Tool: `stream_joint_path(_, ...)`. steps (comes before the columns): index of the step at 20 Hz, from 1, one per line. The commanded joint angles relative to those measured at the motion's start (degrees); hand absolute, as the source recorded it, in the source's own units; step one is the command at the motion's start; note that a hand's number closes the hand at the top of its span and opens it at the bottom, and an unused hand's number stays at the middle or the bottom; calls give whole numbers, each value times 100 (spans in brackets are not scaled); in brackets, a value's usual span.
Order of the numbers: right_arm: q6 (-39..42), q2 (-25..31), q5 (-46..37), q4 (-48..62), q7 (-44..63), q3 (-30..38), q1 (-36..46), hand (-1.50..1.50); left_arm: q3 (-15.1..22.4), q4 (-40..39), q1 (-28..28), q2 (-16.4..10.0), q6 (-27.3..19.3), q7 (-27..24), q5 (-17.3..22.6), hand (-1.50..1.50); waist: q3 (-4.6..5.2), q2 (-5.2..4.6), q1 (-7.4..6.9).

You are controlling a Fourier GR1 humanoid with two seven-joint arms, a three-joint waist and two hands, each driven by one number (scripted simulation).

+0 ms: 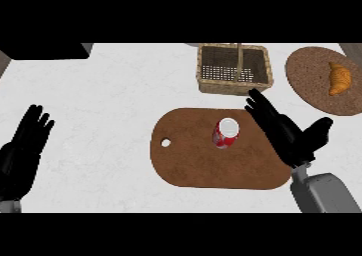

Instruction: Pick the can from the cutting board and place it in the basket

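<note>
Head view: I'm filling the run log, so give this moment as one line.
can: standing on cutting board | right hand: open, right of can, not holding | left hand: open, resting at left | basket: without can

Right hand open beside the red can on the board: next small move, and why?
Probably shift the open right hand left toward the red-and-white can, then curl round it. The can stands on the brown wooden cutting board, a gap apart from the hand, ungrasped; the woven wicker basket lies just beyond.
</note>
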State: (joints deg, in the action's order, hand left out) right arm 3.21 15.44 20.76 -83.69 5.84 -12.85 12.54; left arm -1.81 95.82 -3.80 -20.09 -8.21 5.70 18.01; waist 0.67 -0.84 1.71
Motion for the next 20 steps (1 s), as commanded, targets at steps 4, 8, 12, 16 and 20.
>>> stream_joint_path(4, -1493, -726, -879, -34, 317, -65, 1101, 150, 235, 25, 735, -637, 182, -333, -985, 0, -63, 90, -168)
stream_joint_path(8, -2652, -1503, 49, 154, -315, -80, 1719, 150, 565, -5, 1069, -828, 488, -530, -1277, 0, -91, -13, -430)
stream_joint_path(12, -4834, -1528, -941, 668, -494, -980, 2446, -150, 751, -328, 1370, -660, 479, -563, -1425, 0, -49, 24, -455)
stream_joint_path(16, -5803, -1538, -2427, 1794, 522, -1155, 3415, -150, 728, -340, 1426, -726, 464, -458, -1505, 0, -15, 100, -333)
stream_joint_path(20, -5298, -520, -3062, 2729, 1986, -1468, 3953, -150, 690, -480, 1311, -735, 425, -468, -1546, 0, 32, 204, -118)
